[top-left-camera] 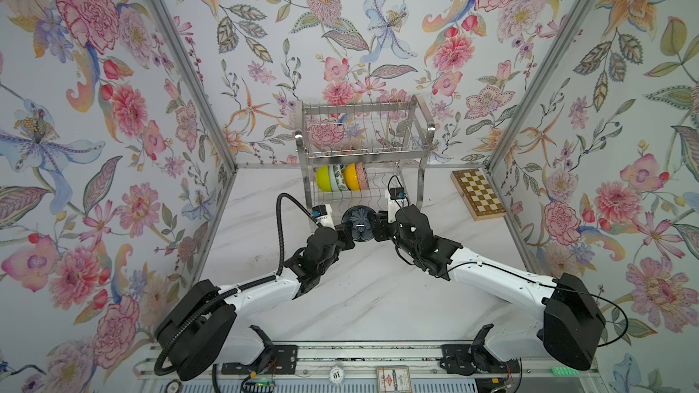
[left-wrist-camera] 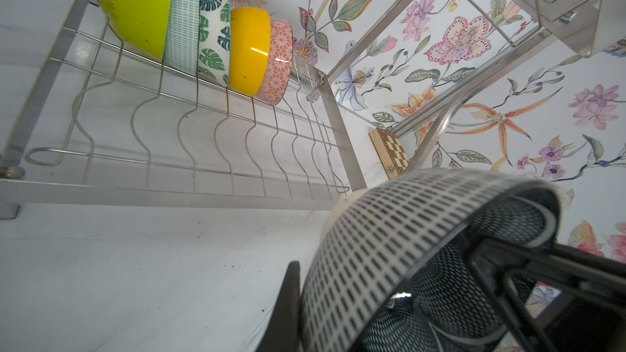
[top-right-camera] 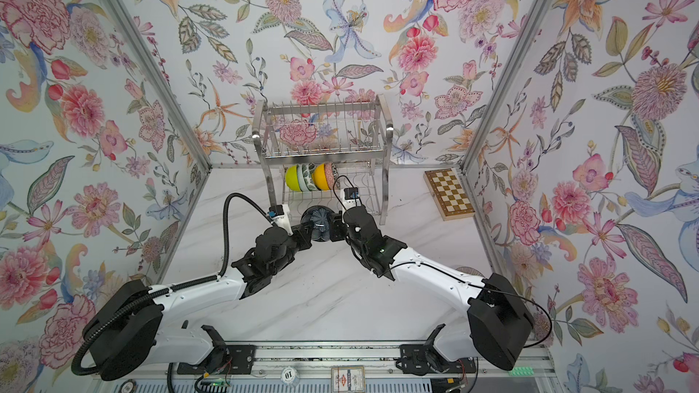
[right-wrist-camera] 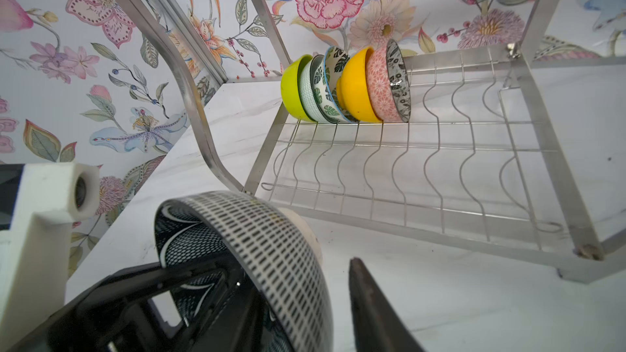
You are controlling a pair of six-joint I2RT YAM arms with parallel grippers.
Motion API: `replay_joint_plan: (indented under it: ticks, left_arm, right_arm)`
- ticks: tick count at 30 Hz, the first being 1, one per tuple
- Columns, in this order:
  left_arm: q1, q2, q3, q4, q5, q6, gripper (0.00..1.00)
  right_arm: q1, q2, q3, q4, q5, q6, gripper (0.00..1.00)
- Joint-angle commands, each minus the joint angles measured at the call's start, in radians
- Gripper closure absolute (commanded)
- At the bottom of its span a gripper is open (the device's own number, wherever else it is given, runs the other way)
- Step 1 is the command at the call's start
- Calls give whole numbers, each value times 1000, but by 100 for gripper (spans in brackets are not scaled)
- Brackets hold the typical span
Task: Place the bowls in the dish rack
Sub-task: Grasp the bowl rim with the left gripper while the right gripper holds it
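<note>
A dark navy bowl with a dashed outside hangs on edge just in front of the dish rack, between both grippers. My left gripper is shut on its rim, one finger pressed on the outer wall. My right gripper straddles the opposite rim, open, its outer finger clear of the wall. Several bowls stand on edge in the rack's lower tier, among them lime, orange-yellow and pink.
The rack's upper tier holds nothing. Wavy wire slots to the right of the standing bowls are free. A wooden chessboard lies at the back right by the wall. Floral walls close in three sides.
</note>
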Motion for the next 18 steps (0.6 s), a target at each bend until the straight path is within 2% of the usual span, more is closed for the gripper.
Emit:
replay_joint_plan:
  ticks: [1, 4, 8, 9, 12, 16, 18]
  left_arm:
    - [23, -44, -1, -1, -75, 43, 100]
    - [67, -44, 3, -2, -77, 47, 100]
    - [104, -47, 18, -6, -137, 68, 100]
    - [107, -49, 23, -11, -159, 74, 100]
    - [109, -55, 21, 38, -206, 147, 100]
    - [108, -51, 8, 107, -256, 267, 100]
    - [105, -31, 4, 151, -260, 359, 100]
  right_arm:
    - [-3, -4, 35, -2, 8, 5, 48]
    - [-3, -13, 35, -6, 18, 6, 35]
    - [-11, -35, 32, -12, 33, 22, 6]
    - [-16, -43, 27, -9, 31, 31, 2]
    - [-74, -76, -21, 38, -10, 142, 1]
    - [-222, -113, -126, 142, -111, 437, 1]
    - [-267, -111, -121, 113, -125, 548, 2]
